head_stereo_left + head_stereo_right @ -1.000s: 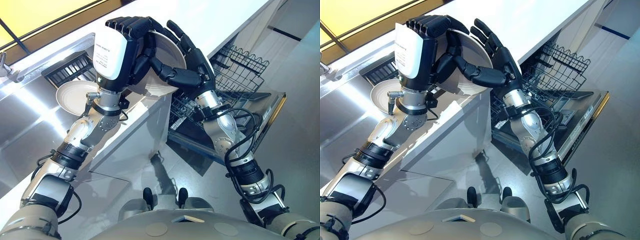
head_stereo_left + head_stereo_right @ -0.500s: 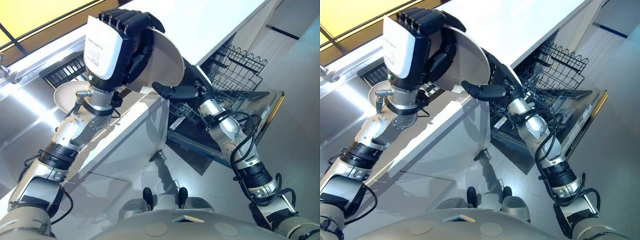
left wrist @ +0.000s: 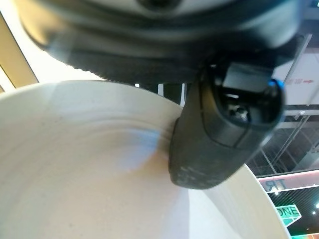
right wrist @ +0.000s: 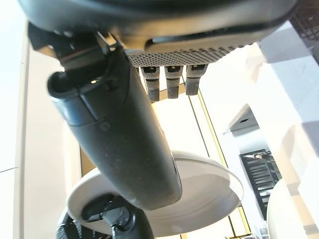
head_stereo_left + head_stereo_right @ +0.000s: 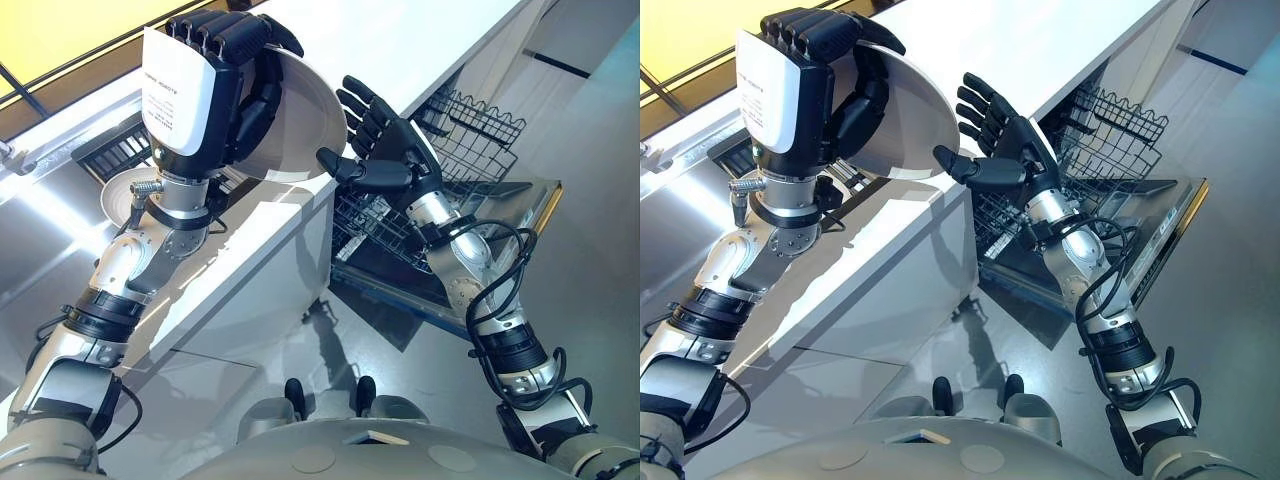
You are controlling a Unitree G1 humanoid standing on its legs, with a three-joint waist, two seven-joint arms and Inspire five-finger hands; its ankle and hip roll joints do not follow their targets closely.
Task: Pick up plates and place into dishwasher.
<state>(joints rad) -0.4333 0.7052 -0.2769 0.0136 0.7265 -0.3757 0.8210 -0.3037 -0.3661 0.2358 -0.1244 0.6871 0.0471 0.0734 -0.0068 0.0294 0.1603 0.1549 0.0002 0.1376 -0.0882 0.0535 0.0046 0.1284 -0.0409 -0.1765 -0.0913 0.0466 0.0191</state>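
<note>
since a second ago the right robot hand (image 5: pixel 395 150) has eased back from the plate (image 5: pixel 300 120) and now hovers just beside its rim at 3 o'clock, fingers spread. left robot hand (image 5: pixel 225 85) grips the plate tilted above the white tabletop (image 5: pixel 400 40). a second plate (image 5: pixel 120 195) lies at 9 o'clock; the dishwasher rack (image 5: pixel 480 130) stands open at 3 o'clock.

I see a white table (image 5: pixel 420 40) beside a steel sink (image 5: pixel 40 230), with what may be a dark drain grille (image 5: pixel 125 150) behind it.
</note>
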